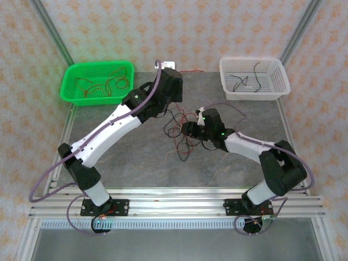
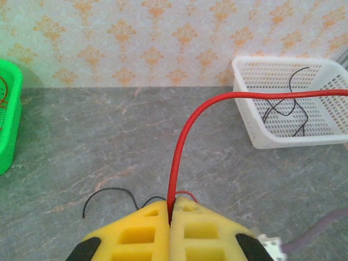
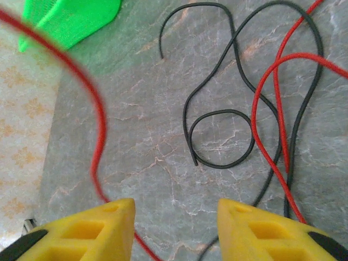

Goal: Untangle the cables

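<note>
Thin, glossy cables, red and black, lie in loose curls on the grey, marble-veined bench just ahead of the right gripper, whose blocky yellow fingers stand partly apart with one red strand passing loose between them. The left gripper is pinched tight on a red cable that arches up from its tips and runs right, past the white mesh basket.

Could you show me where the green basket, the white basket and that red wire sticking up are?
green basket [image 1: 89, 100]: top external view, on its near wall.
white basket [image 1: 255, 95]: top external view, on its near wall.
red cable [image 2: 175, 163]: left wrist view, on its rising stretch below the bend.
</note>
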You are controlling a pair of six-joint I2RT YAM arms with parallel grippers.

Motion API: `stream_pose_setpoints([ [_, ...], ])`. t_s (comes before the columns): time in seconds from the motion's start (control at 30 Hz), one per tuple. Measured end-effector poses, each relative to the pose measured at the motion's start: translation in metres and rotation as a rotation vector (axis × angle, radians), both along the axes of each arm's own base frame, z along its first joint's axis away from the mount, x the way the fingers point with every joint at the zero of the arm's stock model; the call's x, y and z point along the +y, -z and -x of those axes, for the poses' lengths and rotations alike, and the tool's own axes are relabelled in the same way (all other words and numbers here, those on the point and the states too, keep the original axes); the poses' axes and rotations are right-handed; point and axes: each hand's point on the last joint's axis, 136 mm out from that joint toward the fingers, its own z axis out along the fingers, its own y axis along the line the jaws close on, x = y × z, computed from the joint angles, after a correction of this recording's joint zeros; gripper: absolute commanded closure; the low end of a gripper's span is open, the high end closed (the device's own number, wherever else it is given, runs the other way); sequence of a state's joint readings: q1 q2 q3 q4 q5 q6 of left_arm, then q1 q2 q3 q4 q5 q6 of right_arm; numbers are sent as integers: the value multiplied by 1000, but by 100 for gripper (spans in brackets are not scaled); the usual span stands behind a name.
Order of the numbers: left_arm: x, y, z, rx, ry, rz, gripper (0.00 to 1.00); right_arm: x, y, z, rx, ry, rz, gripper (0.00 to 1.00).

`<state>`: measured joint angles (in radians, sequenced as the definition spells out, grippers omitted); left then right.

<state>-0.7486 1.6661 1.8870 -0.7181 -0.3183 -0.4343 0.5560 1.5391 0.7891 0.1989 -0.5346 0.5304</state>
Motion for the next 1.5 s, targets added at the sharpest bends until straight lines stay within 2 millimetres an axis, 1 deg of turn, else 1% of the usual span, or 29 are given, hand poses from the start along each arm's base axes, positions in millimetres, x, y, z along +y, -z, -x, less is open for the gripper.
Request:
stream_pose_setpoints([
  [0.13,1,-13,2,-20,10,3,100,12,23,-5,37,18,1,57],
  [0.2,2,-23,3,-35,11,13,100,17,35,-7,55,23,5,57],
  [0.3,6,-38,6,-60,10,22,100,22,53,-6,83,27,20,58],
  [0.37,10,-48,9,-79,7,22,100,24,62,-4,95,27,28,58],
  [0.43,15,-62,11,-106,-5,27,100,25,65,-4,99,33,32,58],
  [0.53,25,-84,14,-150,-28,25,100,25,63,-7,85,47,22,58],
  [0.63,39,-110,19,-202,-65,21,100,20,69,-5,83,62,28,58],
  [0.7,52,-132,23,-254,-106,18,100,17,74,-3,84,70,33,58],
  [0.77,66,-151,27,-301,-152,11,100,16,74,-3,74,75,27,58],
  [0.9,96,-171,37,-357,-240,-32,100,14,74,-3,58,85,17,58],
  [1.0,123,-189,44,-406,-320,-49,100,12,74,-2,48,91,15,58],
  [1.13,160,-216,60,-491,-434,-51,100,8,74,0,43,101,17,58],
  [1.27,187,-239,81,-564,-517,-47,100,6,74,1,39,108,19,58],
  [1.33,199,-248,88,-593,-561,-49,100,5,74,2,38,111,21,58],
  [1.43,216,-256,93,-622,-631,-68,100,4,74,2,39,113,25,57],
  [1.5,226,-257,91,-629,-672,-90,100,2,73,4,45,113,31,57],
])
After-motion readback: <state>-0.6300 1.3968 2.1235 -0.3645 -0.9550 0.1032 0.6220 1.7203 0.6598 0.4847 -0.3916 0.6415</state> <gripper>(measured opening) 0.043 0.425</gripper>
